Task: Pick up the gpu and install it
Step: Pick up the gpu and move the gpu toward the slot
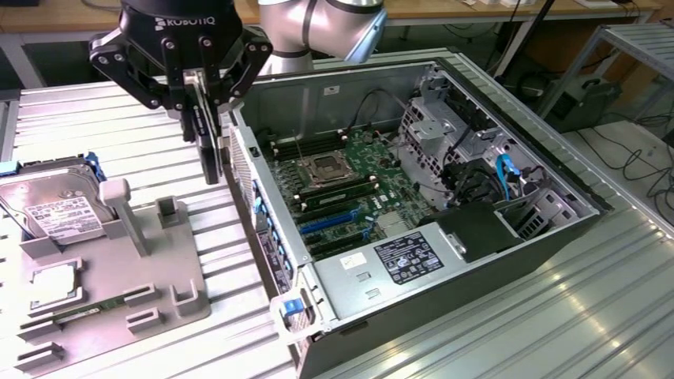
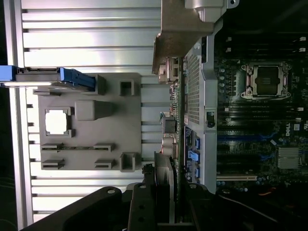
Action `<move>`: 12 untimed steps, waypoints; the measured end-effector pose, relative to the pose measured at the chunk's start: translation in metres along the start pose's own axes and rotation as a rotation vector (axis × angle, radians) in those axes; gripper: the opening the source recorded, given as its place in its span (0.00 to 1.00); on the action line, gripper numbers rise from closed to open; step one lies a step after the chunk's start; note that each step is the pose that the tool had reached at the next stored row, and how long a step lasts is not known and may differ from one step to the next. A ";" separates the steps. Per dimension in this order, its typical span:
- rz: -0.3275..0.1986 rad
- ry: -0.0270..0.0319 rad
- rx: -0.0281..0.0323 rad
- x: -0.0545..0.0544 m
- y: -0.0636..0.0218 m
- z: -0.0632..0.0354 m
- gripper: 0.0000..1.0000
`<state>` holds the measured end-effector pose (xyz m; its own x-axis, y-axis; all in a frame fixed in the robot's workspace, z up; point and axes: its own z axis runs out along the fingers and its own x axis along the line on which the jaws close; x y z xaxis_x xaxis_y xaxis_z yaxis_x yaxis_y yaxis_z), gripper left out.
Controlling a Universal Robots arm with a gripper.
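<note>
At the exterior view's left I see the grey fixture (image 1: pixel 147 276). Up between it and the open case (image 1: pixel 421 332), my gripper (image 1: pixel 207 126) is clamped on the gpu (image 1: pixel 214 162), which hangs edge-down just outside the case wall.

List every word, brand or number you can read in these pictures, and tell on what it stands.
"ROBOTIQ": white letters on the black gripper, shut on the thin gpu card.
White sticker on the silver power supply box: too small to read.
White label on the grey hard drive: too small to read.
</note>
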<state>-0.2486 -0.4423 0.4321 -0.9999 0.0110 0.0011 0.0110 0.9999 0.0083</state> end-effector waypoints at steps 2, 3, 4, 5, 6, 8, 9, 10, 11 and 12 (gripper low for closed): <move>0.000 0.0000 0.0000 -0.002 0.0000 0.0000 0.28; 0.000 0.0000 0.0000 -0.003 0.0000 0.0000 0.28; 0.000 -0.0001 0.0000 -0.004 0.0000 0.0000 0.28; 0.000 -0.0001 -0.0001 -0.004 0.0000 0.0001 0.28; 0.000 0.0000 0.0000 -0.005 0.0001 0.0000 0.28; 0.000 0.0000 0.0000 -0.007 0.0001 0.0000 0.28; 0.000 0.0000 0.0000 -0.007 0.0001 0.0000 0.28; 0.000 0.0000 0.0000 -0.008 0.0001 0.0000 0.28; 0.000 -0.0001 -0.0001 -0.009 0.0001 0.0000 0.28; 0.000 -0.0001 -0.0001 -0.010 0.0001 0.0000 0.28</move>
<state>-0.2388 -0.4423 0.4320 -0.9999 0.0110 0.0010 0.0110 0.9999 0.0084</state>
